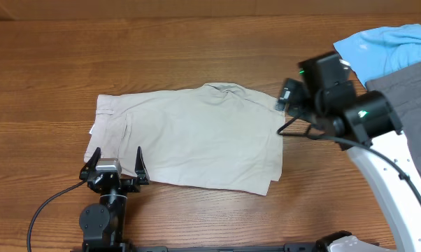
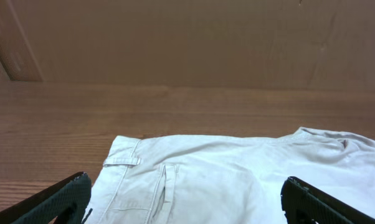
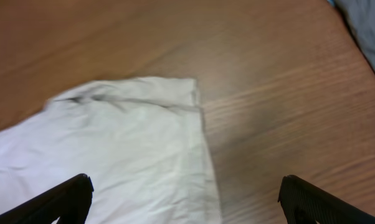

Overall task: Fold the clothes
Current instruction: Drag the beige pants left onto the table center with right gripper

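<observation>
Here, nearest the base, the left gripper (image 1: 117, 152) is hanging with its jaws wide apart at the near waistband corner of the shorts (image 1: 196, 136), probably lining up a pinch. The shorts are lying flat mid-table (image 1: 196, 63). Beyond, the right gripper (image 3: 184, 181), jaws likewise apart, is facing the far hem corner for a matching grab. The blue shirt (image 1: 385, 42) and grey trousers (image 1: 406, 84) are sitting farther off, apart.

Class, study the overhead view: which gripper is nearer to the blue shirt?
Right. The right gripper is by the shorts' right edge, just left of the blue shirt; the left gripper is at the shorts' near left corner, far off.
</observation>
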Robot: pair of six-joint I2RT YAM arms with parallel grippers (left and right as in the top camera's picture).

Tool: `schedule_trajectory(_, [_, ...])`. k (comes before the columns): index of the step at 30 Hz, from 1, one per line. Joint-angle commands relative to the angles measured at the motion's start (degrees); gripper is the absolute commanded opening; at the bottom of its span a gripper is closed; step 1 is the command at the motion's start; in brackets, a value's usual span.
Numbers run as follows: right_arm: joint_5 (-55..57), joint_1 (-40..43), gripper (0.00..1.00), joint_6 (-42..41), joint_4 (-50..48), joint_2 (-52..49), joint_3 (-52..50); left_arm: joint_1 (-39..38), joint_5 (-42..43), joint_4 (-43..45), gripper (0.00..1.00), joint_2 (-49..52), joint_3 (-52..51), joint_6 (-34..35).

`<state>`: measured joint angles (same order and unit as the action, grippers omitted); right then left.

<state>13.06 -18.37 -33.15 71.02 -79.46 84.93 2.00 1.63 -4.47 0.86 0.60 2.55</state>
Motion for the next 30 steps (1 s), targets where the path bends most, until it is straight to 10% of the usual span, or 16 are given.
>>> schedule_trajectory(1, [-9.31,5.09,1.0,8.92,-1.01,-0.81,-4.76,0.33,-0.37,0.04,1.0,-0.61,-0.28,-1.29])
schedule_trajectory(10, [-40.3,16.9,1.0,23.17,-12.61,-0.98,-18.53,0.33,-0.37,0.04,1.0,-0.61,-0.28,-1.29])
schedule_trajectory(30, [-40.15,18.71,0.83,22.69,-33.16,-3.34,-34.36,0.33,-0.37,0.04,1.0,-0.61,-0.28,-1.29])
